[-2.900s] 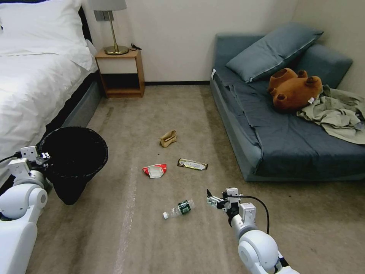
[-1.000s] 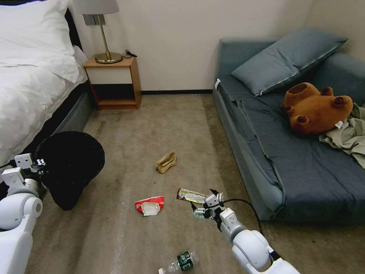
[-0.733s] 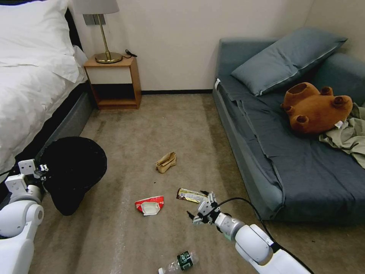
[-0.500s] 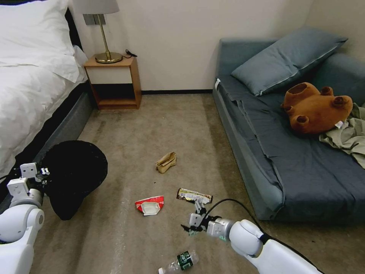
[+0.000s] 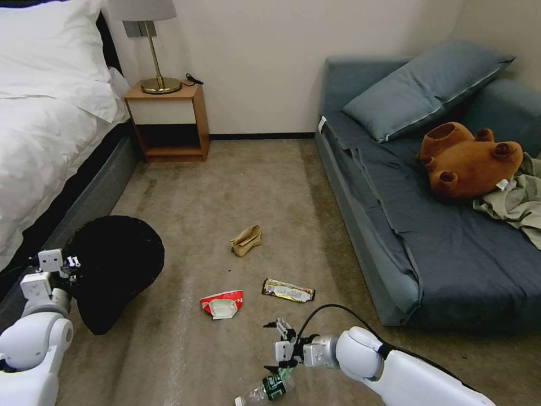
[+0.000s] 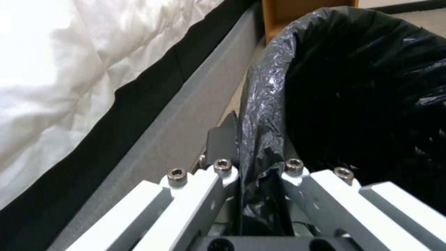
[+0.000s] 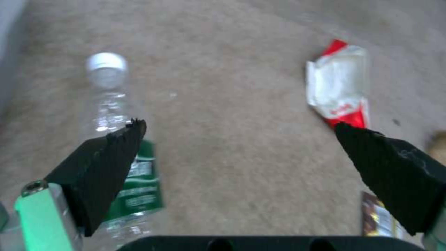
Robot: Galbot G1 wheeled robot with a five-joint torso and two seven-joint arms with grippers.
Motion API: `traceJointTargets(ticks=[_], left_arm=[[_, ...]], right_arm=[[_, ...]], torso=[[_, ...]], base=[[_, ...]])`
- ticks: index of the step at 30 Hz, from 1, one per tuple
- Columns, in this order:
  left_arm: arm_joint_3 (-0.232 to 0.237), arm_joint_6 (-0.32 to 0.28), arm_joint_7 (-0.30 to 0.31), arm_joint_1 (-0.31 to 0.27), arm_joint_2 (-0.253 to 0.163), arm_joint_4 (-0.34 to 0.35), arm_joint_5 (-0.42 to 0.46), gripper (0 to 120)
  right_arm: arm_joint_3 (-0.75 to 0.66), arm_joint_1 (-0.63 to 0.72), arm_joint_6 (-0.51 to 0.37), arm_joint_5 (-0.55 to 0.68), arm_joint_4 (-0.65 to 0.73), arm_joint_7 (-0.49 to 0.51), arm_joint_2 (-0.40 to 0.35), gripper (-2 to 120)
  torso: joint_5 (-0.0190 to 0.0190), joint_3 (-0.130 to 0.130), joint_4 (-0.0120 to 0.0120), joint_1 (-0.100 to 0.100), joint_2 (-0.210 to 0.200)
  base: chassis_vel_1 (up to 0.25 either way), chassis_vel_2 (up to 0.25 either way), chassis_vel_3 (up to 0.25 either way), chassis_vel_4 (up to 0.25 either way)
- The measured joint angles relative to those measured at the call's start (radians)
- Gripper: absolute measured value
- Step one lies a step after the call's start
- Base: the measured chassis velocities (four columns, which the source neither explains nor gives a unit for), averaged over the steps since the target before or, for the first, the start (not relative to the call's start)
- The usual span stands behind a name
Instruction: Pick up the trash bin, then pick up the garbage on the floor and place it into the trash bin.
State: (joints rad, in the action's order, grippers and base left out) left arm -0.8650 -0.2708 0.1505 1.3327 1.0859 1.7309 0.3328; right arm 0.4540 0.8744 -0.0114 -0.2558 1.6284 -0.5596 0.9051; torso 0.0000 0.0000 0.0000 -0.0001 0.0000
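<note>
The left gripper (image 6: 253, 167) is pinching the bin's (image 5: 115, 265) bag rim beside the bed (image 5: 45, 141); inside is looking dark. The right gripper (image 5: 280, 352) is hanging wide open over the bottle (image 7: 123, 153), near the red wrapper (image 7: 341, 87).

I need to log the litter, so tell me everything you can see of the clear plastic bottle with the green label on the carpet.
The clear plastic bottle lies on its side on the beige carpet, nearest the robot of the litter pieces. It has a white screw cap, a see-through body that looks thin and empty, and a dark green label band with small white print. The open right gripper hovers above it, one black fingertip over the label; whether it touches is unclear.
</note>
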Motion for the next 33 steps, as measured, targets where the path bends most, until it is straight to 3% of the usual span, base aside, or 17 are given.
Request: traceJointTargets(ticks=[3,13,33], left_arm=[[-0.004,0.002,-0.006,0.012,0.006,0.014,-0.011,4],[-0.003,0.002,-0.007,0.01,0.002,0.022,-0.017,4],[0.035,0.0,-0.009,-0.041,-0.004,-0.004,-0.032,4]], right_arm=[[0.017,-0.033,0.047,-0.022,-0.028,-0.08,-0.004,100],[0.031,-0.039,0.086,-0.056,-0.074,-0.129,0.012,100],[0.053,-0.047,0.144,-0.073,-0.176,-0.142,0.048,100]], torso=[[0.0,0.0,0.0,0.0,0.0],[0.0001,0.0,0.0,0.0,0.0],[0.0,0.0,0.0,0.0,0.0]], base=[[0.0,0.0,0.0,0.0],[0.0,0.0,0.0,0.0],[0.0,0.0,0.0,0.0]])
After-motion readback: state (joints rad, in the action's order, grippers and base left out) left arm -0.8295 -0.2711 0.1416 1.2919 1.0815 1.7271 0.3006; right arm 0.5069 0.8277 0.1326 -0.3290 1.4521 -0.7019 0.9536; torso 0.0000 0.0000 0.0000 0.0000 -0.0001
